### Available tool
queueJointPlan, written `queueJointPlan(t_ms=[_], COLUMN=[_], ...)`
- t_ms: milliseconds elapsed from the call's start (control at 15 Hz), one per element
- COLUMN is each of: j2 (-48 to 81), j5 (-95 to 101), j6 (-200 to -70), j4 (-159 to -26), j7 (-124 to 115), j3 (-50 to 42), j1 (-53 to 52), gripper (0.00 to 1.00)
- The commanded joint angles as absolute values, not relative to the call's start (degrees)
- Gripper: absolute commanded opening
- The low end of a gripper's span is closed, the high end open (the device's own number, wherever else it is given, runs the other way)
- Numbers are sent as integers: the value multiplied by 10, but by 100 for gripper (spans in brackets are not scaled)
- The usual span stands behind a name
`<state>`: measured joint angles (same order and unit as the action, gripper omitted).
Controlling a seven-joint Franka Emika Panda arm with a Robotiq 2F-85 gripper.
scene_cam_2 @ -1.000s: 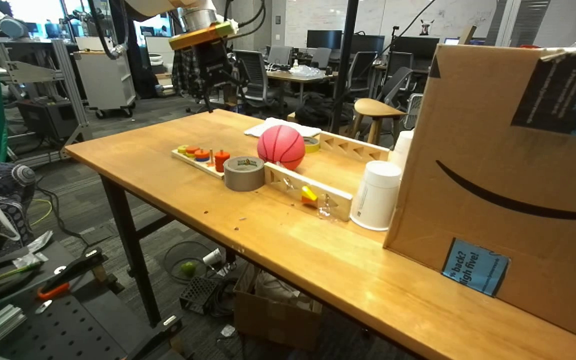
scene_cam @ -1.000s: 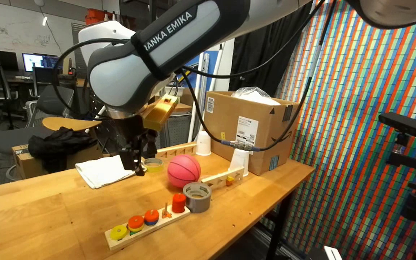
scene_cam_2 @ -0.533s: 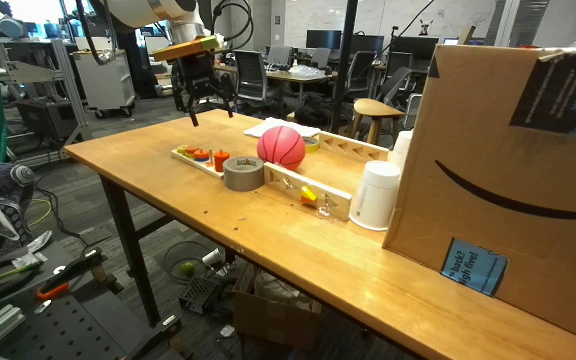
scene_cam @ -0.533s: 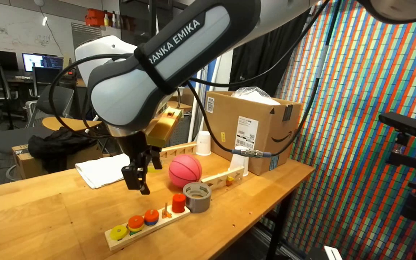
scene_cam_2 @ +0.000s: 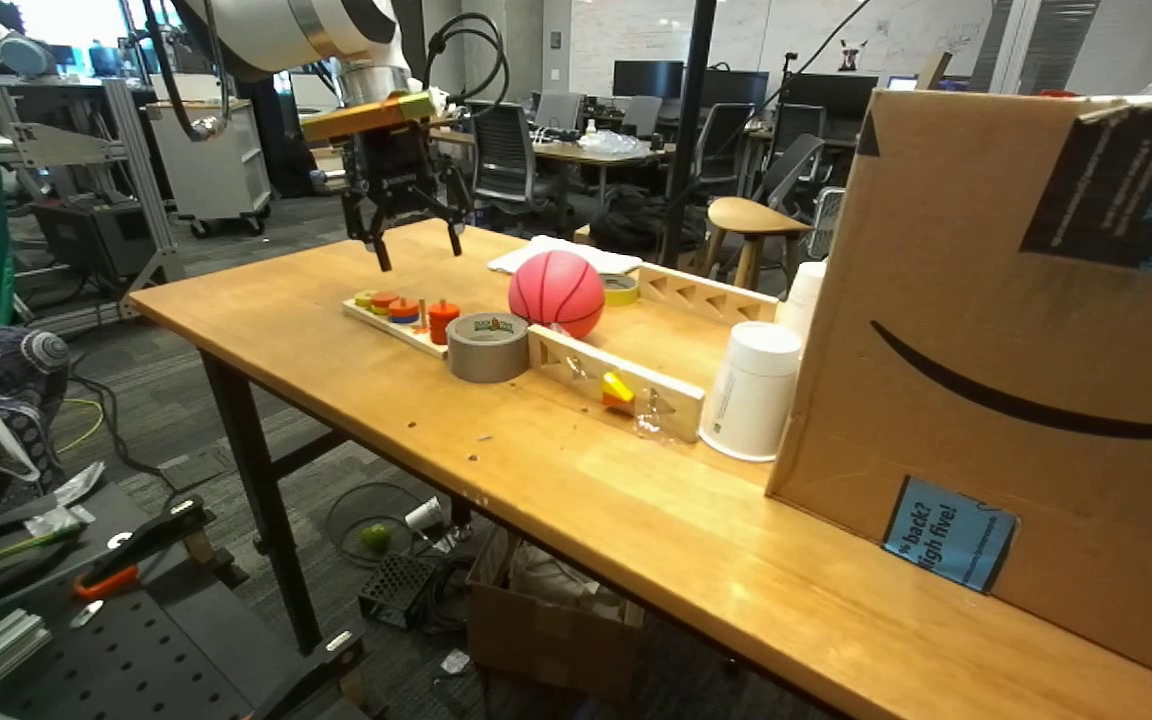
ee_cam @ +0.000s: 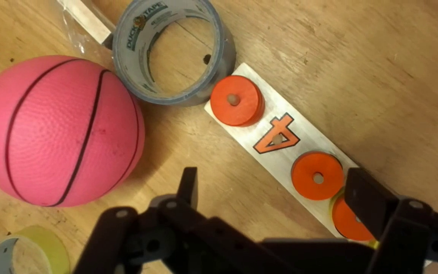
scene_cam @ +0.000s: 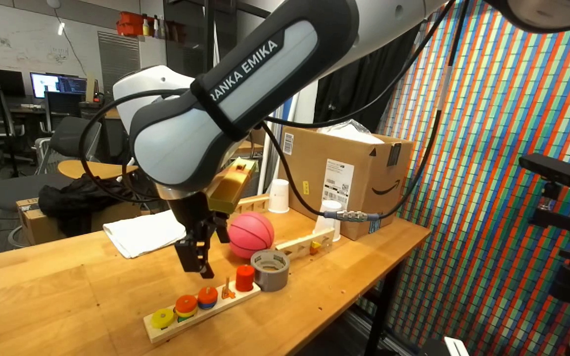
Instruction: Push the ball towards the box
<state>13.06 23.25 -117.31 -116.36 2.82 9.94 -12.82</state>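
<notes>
Gripper (scene_cam_2: 420, 260) dropped lower and the pink ball (scene_cam_2: 556, 294) scooted slightly away from the box (scene_cam_2: 996, 330) since last frame; I've got the jaws wide over the table (scene_cam_2: 536, 460).

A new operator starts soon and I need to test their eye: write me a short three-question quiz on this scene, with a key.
1. True or false: the black two-finger gripper is open and apart from the pink round rubber-looking ball.

2. Multiple choice: which orange numeral shows on the long pale wooden peg board in the wrist view?
a) 7
b) 4
c) 9

3. Short answer: how many white tapered cups stand beside the brown rectangular cardboard box, and which way up?

Key
1. True: it holds nothing, and a gap shows between it and the ball.
2. b
3. Two, both upside down.
</notes>
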Motion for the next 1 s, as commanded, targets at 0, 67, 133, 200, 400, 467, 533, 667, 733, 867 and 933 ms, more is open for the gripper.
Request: queueJointPlan(t_ms=[0,67,133,200,400,467,533,667,733,867,933], j2=[135,138,144,146,161,167,175,189,198,211,217], j5=[206,201,197,195,199,198,197,192,191,196,213], j6=[-1190,-1192,-1195,-1196,-1198,-1199,-1201,-1202,-1203,-1200,-1198], j4=[-1161,-1158,-1153,-1150,-1135,-1128,-1121,-1109,-1102,-1087,-1076], j7=[39,39,40,40,42,45,46,53,54,60,60], j3=[97,96,93,92,83,79,75,68,64,54,44], j1=[-118,-116,-114,-112,-104,-100,-97,-87,-83,-74,-70], gripper=[100,100,100,100,100,100,100,100,100,100,100])
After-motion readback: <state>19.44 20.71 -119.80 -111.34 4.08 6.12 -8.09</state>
